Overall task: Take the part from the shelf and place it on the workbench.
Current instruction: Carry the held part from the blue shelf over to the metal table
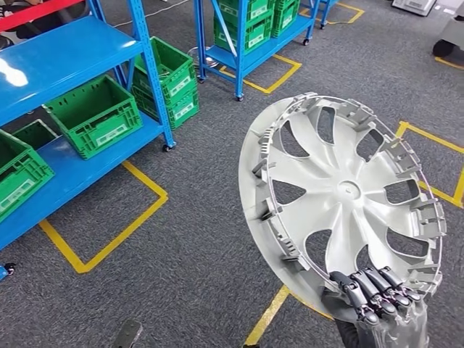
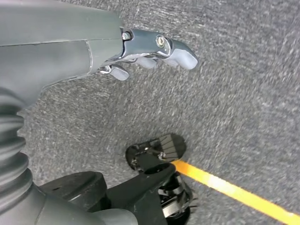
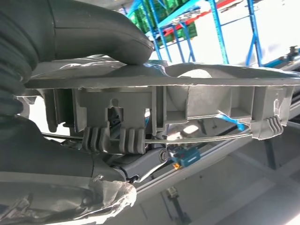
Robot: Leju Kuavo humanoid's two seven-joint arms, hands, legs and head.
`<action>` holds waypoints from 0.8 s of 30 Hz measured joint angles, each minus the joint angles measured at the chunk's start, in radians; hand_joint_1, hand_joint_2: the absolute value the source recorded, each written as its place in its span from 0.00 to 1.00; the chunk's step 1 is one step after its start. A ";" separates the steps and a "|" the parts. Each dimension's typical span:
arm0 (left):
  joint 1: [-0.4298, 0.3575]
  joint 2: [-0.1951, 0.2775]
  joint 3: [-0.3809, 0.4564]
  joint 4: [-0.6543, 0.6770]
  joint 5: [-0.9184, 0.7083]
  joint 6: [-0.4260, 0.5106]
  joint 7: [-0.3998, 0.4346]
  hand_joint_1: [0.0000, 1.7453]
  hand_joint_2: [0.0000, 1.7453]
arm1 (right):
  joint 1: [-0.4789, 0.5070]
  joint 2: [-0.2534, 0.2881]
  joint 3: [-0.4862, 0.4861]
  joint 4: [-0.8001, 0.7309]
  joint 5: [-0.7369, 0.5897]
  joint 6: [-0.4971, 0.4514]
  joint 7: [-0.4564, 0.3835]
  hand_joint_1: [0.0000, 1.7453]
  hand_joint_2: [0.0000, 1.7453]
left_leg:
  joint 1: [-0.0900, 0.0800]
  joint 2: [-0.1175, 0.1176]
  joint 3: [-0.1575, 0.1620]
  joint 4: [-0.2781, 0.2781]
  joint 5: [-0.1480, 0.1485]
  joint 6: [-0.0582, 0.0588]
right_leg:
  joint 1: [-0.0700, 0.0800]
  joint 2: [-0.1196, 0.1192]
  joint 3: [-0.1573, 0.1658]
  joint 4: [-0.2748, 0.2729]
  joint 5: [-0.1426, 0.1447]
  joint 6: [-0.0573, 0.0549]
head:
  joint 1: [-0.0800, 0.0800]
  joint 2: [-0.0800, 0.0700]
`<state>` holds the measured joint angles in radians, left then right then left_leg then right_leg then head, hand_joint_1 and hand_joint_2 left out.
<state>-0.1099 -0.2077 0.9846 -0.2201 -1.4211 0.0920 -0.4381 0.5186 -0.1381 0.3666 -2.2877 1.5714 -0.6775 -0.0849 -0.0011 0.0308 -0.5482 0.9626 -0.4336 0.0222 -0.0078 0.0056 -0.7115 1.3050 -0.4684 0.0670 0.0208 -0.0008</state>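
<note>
Carrying is the step we judge ourselves to be in: the part [image 1: 342, 196], a large silver-grey wheel cover with curved spokes and clips round its back rim, is already off the blue shelf [image 1: 65, 54] and held up in the air over the grey carpet, well apart from the racks. Our right hand [image 1: 378, 290] grips it at the lower rim, dark fingers [image 1: 364, 286] curled over the edge facing us, and the right wrist view shows the thick thumb [image 3: 102, 35] pressing the opposite face, so the rim is pinched between thumb and fingers. The cover stands tilted, its ribbed inner side towards our head camera.

Our left hand [image 2: 155, 49] hangs down beside our body over the floor, holding nothing; its fingers look loosely extended, though how far they spread we cannot tell for sure.

No workbench is in sight, so we probably have to turn and walk. To do this well we keep the pinch firm, since a broad, light disc held at one edge will likely swing and lever against the fingers with each stride. We suggest steady steps, a quiet wrist, and room between the cover's free edge and the green crates [image 1: 96, 116] and shelf posts. The thin wire ring [image 3: 198, 138] and clips on the back seem fragile, so we avoid knocking them, and we lower the cover flat once the bench comes into reach.
</note>
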 joint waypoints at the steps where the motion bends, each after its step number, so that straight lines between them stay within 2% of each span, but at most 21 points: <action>1: 0.000 0.001 0.000 0.000 0.000 -0.002 -0.002 0.00 1.00 | 0.000 0.000 0.000 0.000 0.000 0.000 -0.001 1.00 1.00 | 0.000 0.004 -0.010 0.001 0.009 -0.004 | -0.001 -0.007 0.051 -0.055 0.022 0.000 | 0.000 0.000; 2: 0.000 0.003 0.000 0.000 0.000 -0.002 -0.004 0.00 1.00 | -0.001 0.000 0.000 0.000 0.000 0.000 -0.002 1.00 1.00 | -0.001 0.008 -0.017 0.002 0.016 -0.009 | -0.002 -0.020 0.116 -0.136 0.020 -0.001 | 0.000 0.000; 3: -0.001 0.004 0.000 0.000 0.000 -0.002 -0.006 0.00 1.00 | -0.002 0.000 0.000 0.000 0.000 0.000 -0.003 1.00 1.00 | -0.003 0.010 -0.021 0.003 0.023 -0.015 | 0.000 -0.031 0.179 -0.221 0.006 -0.005 | 0.000 0.000; 4: -0.001 0.005 0.000 0.000 0.000 -0.002 -0.007 0.00 1.00 | -0.004 0.000 0.000 0.000 -0.001 0.000 -0.006 1.00 1.00 | -0.004 0.013 -0.023 0.005 0.029 -0.020 | 0.002 -0.041 0.219 -0.283 -0.014 -0.010 | -0.001 0.000; 5: -0.001 0.006 0.000 0.000 0.000 -0.001 -0.007 0.00 1.00 | -0.005 0.000 0.000 -0.001 -0.001 0.000 -0.009 1.00 1.00 | -0.004 0.017 -0.025 0.006 0.034 -0.024 | 0.005 -0.043 0.238 -0.319 -0.030 -0.016 | -0.001 0.000; 7: -0.001 0.006 0.000 0.000 0.000 0.000 -0.009 0.00 1.00 | -0.004 0.000 -0.001 -0.002 -0.001 0.000 -0.014 1.00 1.00 | -0.001 0.024 -0.030 0.010 0.037 -0.034 | 0.008 -0.035 0.226 -0.329 -0.029 -0.033 | -0.001 0.000; 8: 0.001 0.006 0.000 0.000 0.000 0.000 -0.010 0.00 1.00 | -0.004 0.001 -0.002 -0.004 -0.001 0.000 -0.017 1.00 1.00 | 0.001 0.019 -0.036 0.021 0.025 -0.039 | 0.008 -0.029 0.220 -0.329 -0.023 -0.041 | -0.002 0.000; 9: 0.002 0.006 0.000 0.000 0.000 0.000 -0.011 0.00 1.00 | -0.004 0.002 -0.004 -0.005 -0.001 0.000 -0.020 1.00 1.00 | 0.002 0.009 -0.049 0.052 -0.004 -0.043 | 0.008 -0.024 0.215 -0.329 -0.016 -0.049 | -0.002 0.000; 10: 0.003 0.006 0.000 0.000 0.000 0.000 -0.012 0.00 1.00 | -0.003 0.003 -0.006 -0.005 -0.001 0.000 -0.025 1.00 1.00 | 0.003 -0.003 -0.070 0.105 -0.046 -0.047 | 0.007 -0.019 0.209 -0.329 -0.008 -0.056 | -0.002 0.000; 12: 0.006 0.006 0.000 0.000 0.000 -0.002 -0.014 0.00 1.00 | -0.001 0.006 -0.010 -0.006 -0.002 0.000 -0.032 1.00 1.00 | 0.003 -0.019 -0.122 0.245 -0.129 -0.050 | 0.009 -0.006 0.194 -0.327 0.007 -0.064 | -0.002 0.000; 13: 0.007 0.006 0.000 0.000 0.001 -0.004 -0.015 0.00 1.00 | 0.001 0.008 -0.013 -0.007 -0.002 0.000 -0.035 1.00 1.00 | 0.002 -0.021 -0.138 0.295 -0.147 -0.049 | 0.011 0.001 0.185 -0.326 0.014 -0.065 | -0.002 0.000; 14: 0.007 0.007 0.000 0.000 0.001 -0.007 -0.017 0.00 1.00 | 0.003 0.009 -0.015 -0.008 -0.003 0.000 -0.037 1.00 1.00 | 0.002 -0.023 -0.137 0.311 -0.143 -0.047 | 0.012 0.009 0.177 -0.324 0.018 -0.065 | -0.002 0.000; 15: 0.008 0.007 0.000 0.000 0.002 -0.009 -0.020 0.00 1.00 | 0.005 0.011 -0.018 -0.009 -0.003 0.000 -0.039 1.00 1.00 | 0.001 -0.024 -0.119 0.290 -0.122 -0.044 | 0.013 0.016 0.172 -0.323 0.022 -0.065 | -0.002 0.000; 17: 0.009 0.011 0.000 0.000 0.003 -0.013 -0.025 0.00 1.00 | 0.009 0.015 -0.023 -0.013 -0.003 0.000 -0.043 1.00 1.00 | -0.001 -0.038 -0.038 0.155 -0.057 -0.033 | 0.015 0.029 0.167 -0.322 0.027 -0.062 | -0.002 0.000; 19: 0.009 0.015 0.000 0.000 0.003 -0.013 -0.029 0.00 1.00 | 0.012 0.017 -0.028 -0.017 -0.003 0.000 -0.046 1.00 1.00 | -0.003 -0.055 0.029 0.033 -0.024 -0.023 | 0.016 0.041 0.160 -0.319 0.031 -0.056 | -0.001 0.000; 20: 0.010 0.016 0.000 0.000 0.004 -0.013 -0.030 0.00 1.00 | 0.014 0.018 -0.030 -0.019 -0.002 0.000 -0.047 1.00 1.00 | -0.004 -0.059 0.040 0.008 -0.023 -0.021 | 0.016 0.045 0.155 -0.317 0.035 -0.051 | -0.001 0.000; 22: 0.011 0.017 -0.001 0.000 0.003 -0.013 -0.032 0.00 1.00 | 0.019 0.022 -0.035 -0.024 -0.002 0.000 -0.051 1.00 1.00 | -0.003 -0.052 0.038 -0.002 -0.021 -0.018 | 0.015 0.053 0.147 -0.315 0.041 -0.040 | -0.001 0.000; 23: 0.011 0.017 -0.001 0.000 0.003 -0.014 -0.033 0.00 1.00 | 0.022 0.024 -0.038 -0.026 -0.002 0.000 -0.053 1.00 1.00 | -0.001 -0.047 0.036 -0.005 -0.019 -0.014 | 0.015 0.051 0.141 -0.310 0.037 -0.035 | 0.000 0.000; 24: 0.011 0.017 -0.001 0.000 0.003 -0.014 -0.034 0.00 1.00 | 0.025 0.026 -0.041 -0.027 -0.002 0.000 -0.056 1.00 1.00 | 0.001 -0.043 0.035 -0.007 -0.017 -0.011 | 0.015 0.043 0.130 -0.290 0.022 -0.029 | 0.003 0.000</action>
<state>-0.0990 -0.1909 0.9834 -0.2203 -1.4178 0.0778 -0.4723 0.5433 -0.1125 0.3256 -2.3151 1.5697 -0.6775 -0.1405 0.0001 -0.0117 -0.5127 0.9553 -0.4502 0.0116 0.0072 0.0485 -0.5813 1.0153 -0.4463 0.0377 0.0237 -0.0008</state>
